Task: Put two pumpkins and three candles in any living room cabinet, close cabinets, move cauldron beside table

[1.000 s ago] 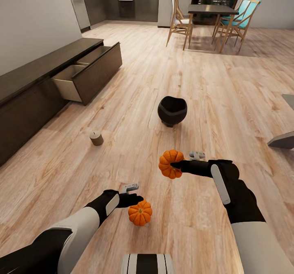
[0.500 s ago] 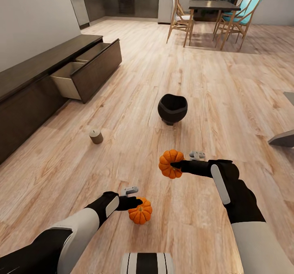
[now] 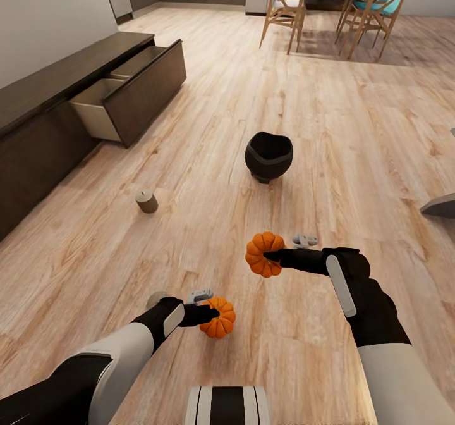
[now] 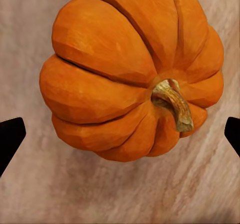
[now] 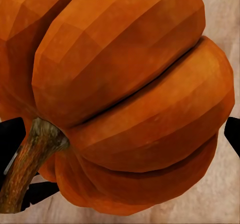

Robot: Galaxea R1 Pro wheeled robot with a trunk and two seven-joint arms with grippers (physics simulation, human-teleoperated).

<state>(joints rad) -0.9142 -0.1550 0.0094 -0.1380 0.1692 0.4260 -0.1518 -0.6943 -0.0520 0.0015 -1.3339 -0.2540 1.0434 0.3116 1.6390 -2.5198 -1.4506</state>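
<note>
Gripping pumpkin, right pincer (unlabelled)

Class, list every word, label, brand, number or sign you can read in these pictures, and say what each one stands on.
None: no readable text stands on the two pumpkins, the candle, the cauldron, the cabinet or the floor.

White forearms, black wrists, apparently grey-tipped black tools.
</note>
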